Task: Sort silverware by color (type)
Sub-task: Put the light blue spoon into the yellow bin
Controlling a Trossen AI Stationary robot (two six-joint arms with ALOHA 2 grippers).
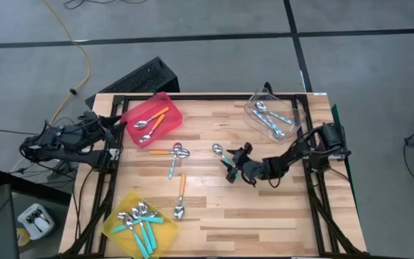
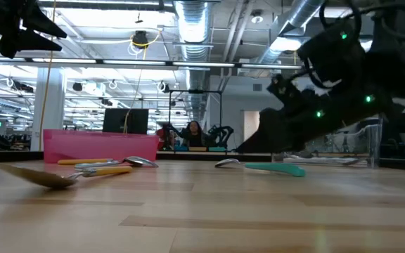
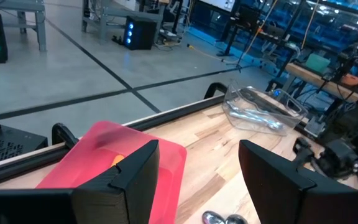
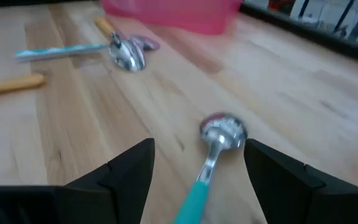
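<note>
Right then, the right gripper (image 1: 230, 167) sat just right of centre in the overhead frame, its claw spread wide and holding nothing, the dark fingers (image 4: 126, 171) straddling a teal-handled spoon (image 1: 222, 156) that lay flat on the wooden table (image 1: 264, 216) — bowl toward the upper left, handle running back between them. Left of centre lay three loose spoons: an orange one (image 1: 169, 152) and a light blue one (image 1: 173, 164) with bowls nearly touching, and another orange one (image 1: 181, 196) below them. The red bin (image 1: 152, 119) at upper left held orange-handled spoons, the yellow bin (image 1: 139, 223) at lower left held teal ones, and the clear bin (image 1: 275, 115) at upper right held light blue ones. The left gripper (image 3: 194, 180) waited at the table's left edge beside the red bin — claw wide too, empty.
</note>
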